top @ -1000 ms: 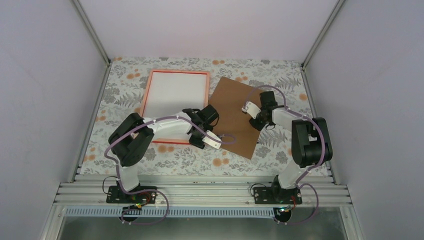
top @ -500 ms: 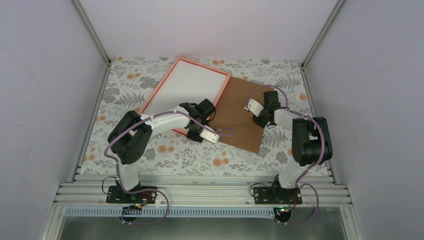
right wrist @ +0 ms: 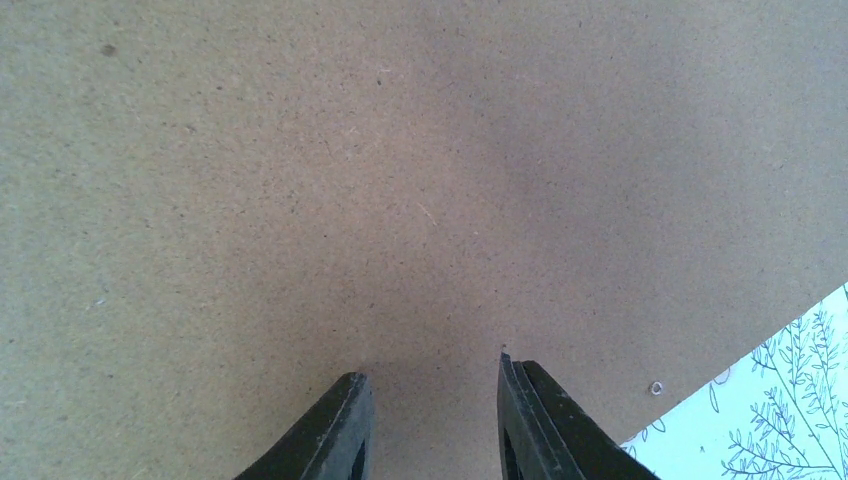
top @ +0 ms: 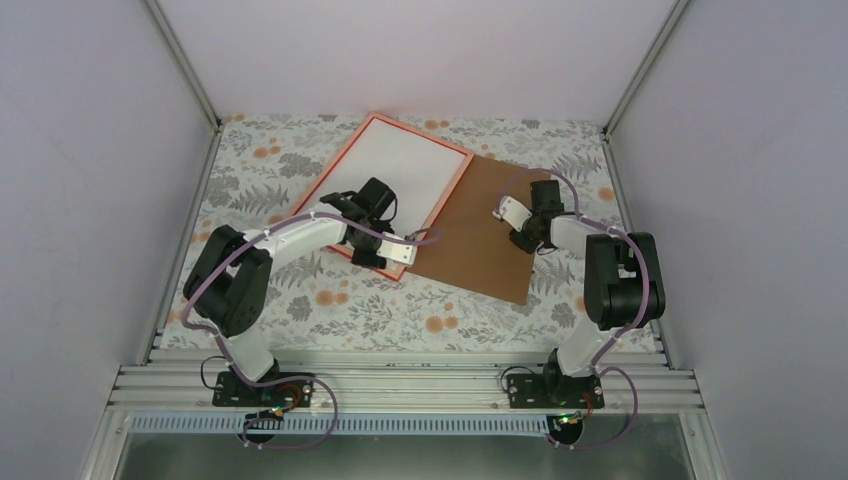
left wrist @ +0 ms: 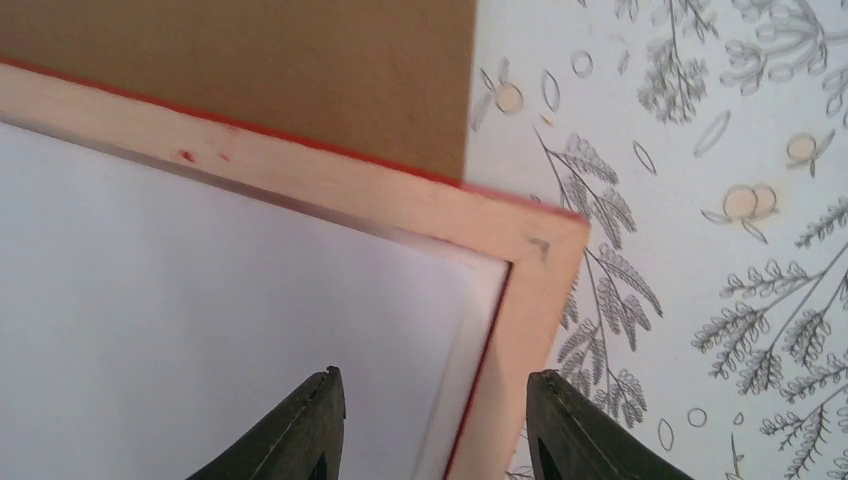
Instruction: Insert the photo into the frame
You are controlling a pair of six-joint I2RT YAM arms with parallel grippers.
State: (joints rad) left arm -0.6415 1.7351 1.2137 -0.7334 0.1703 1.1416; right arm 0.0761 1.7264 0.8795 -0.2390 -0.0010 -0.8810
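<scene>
The frame (top: 424, 135) lies back-up and askew at the back middle, orange-pink rim with a thin red edge. A white sheet (top: 400, 165) fills it; I cannot tell if it is the photo's back, and no landscape print shows. My left gripper (top: 375, 255) is open over the frame's near corner (left wrist: 540, 250); in the left wrist view my gripper (left wrist: 435, 400) has its jaws either side of the rim, not closed on it. My right gripper (top: 518, 228) is open and empty, low over the brown backing board (top: 480, 240); the right wrist view shows it (right wrist: 430, 390) above the board (right wrist: 400, 180).
The backing board (left wrist: 250, 60) lies right of the frame, its left edge tucked under the frame's rim. A floral cloth (top: 330, 300) covers the table. White walls with metal posts stand on three sides, and a metal rail (top: 400, 385) runs along the front.
The frame has turned from square to askew and slid back and right, onto the board's edge. My left gripper has moved left and back. The board has turned and shifted slightly.
</scene>
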